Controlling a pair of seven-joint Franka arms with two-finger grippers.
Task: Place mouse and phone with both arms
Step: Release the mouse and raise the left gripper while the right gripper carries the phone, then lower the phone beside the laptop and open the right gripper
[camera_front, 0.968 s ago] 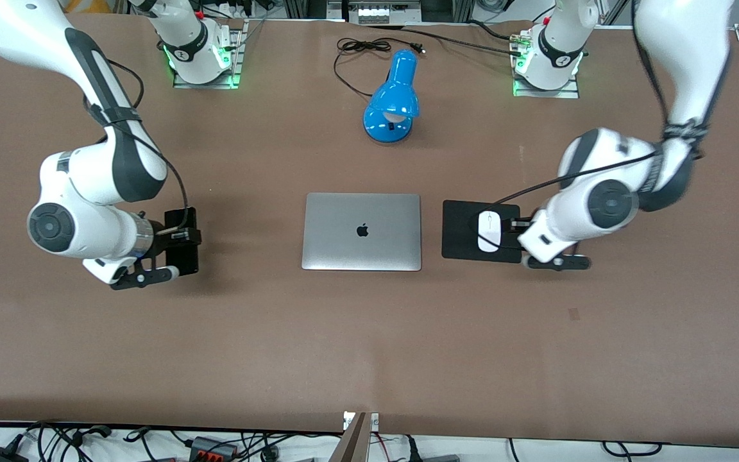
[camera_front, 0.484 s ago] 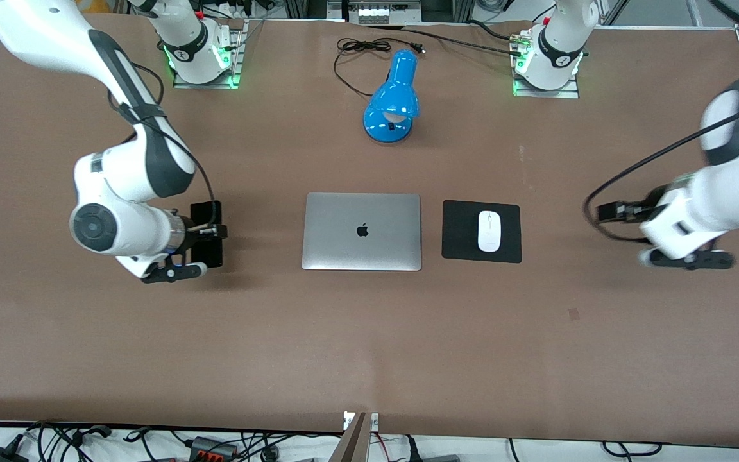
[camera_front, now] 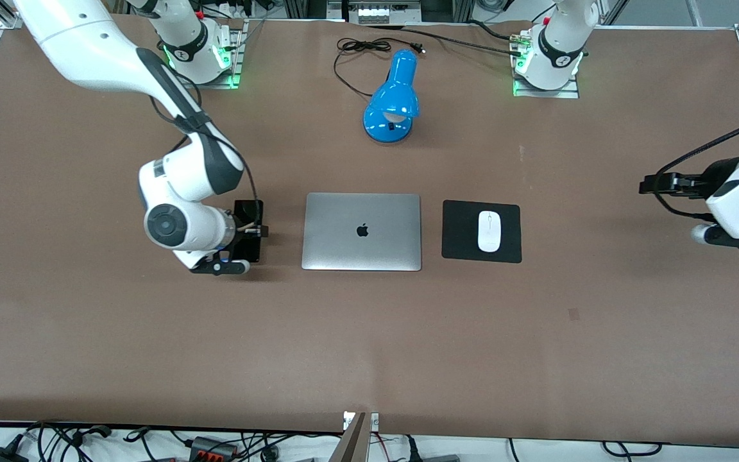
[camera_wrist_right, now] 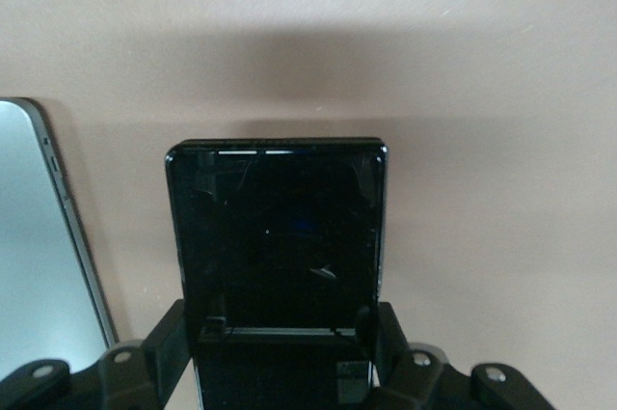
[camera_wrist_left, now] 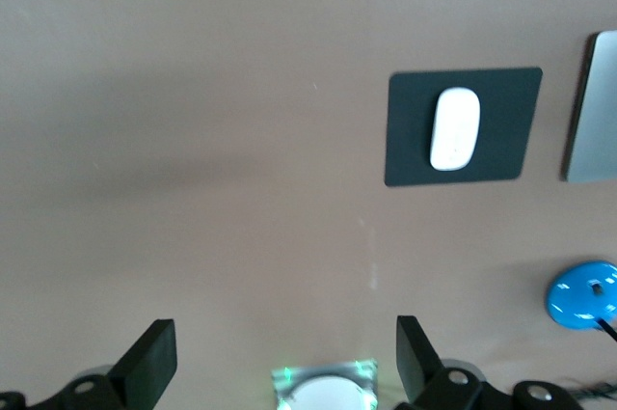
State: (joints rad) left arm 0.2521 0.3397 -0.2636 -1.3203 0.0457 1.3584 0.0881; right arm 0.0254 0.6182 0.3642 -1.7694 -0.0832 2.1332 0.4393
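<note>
The white mouse (camera_front: 489,230) lies on the black mouse pad (camera_front: 453,242) beside the laptop, toward the left arm's end. It also shows in the left wrist view (camera_wrist_left: 454,128). My left gripper (camera_front: 648,186) is open and empty over bare table near the left arm's end, well clear of the pad; its fingers (camera_wrist_left: 154,364) stand wide apart. My right gripper (camera_front: 249,232) is shut on the black phone (camera_front: 247,218) and holds it low over the table beside the laptop, toward the right arm's end. In the right wrist view the phone (camera_wrist_right: 280,236) sits between the jaws of the right gripper (camera_wrist_right: 280,338).
A closed silver laptop (camera_front: 361,231) lies mid-table; its edge shows beside the phone in the right wrist view (camera_wrist_right: 39,256). A blue desk lamp (camera_front: 394,96) with a black cord stands farther from the front camera than the laptop. The arm bases are beside it.
My left gripper has let go of the mouse on the pad and pulled away toward the left arm's end. My right gripper has carried the phone toward the laptop.
</note>
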